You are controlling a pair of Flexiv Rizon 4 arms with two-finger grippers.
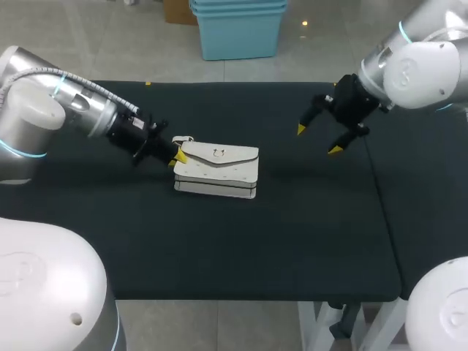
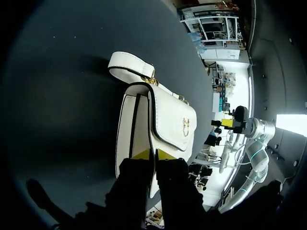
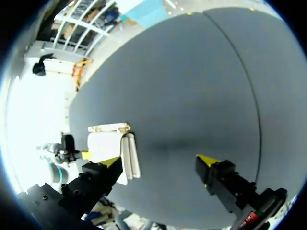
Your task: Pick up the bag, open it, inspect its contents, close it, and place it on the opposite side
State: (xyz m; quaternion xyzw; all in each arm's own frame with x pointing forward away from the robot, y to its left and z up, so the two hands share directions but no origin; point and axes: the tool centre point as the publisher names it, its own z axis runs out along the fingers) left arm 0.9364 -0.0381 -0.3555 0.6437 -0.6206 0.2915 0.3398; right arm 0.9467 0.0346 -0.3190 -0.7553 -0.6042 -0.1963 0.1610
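The left gripper (image 2: 153, 154), fingers narrowed, pinches the front panel's side edge at one end of a white leather handbag (image 2: 168, 120) with a gold clasp (image 2: 185, 125). The bag lies flat, flap closed, on the black cloth-covered table (image 1: 292, 241), left of centre. The right gripper (image 1: 318, 140) hangs above the table's right part, fingers spread wide, well apart from the bag.

The left arm comes in from 9 o'clock, and the left end effector (image 1: 175, 156) sits low with its fingers pinching the end of the bag (image 1: 217, 170). The right arm comes in from 2 o'clock; the right end effector (image 1: 318, 140) is raised, fingers spread wide, pointing toward 8 o'clock.
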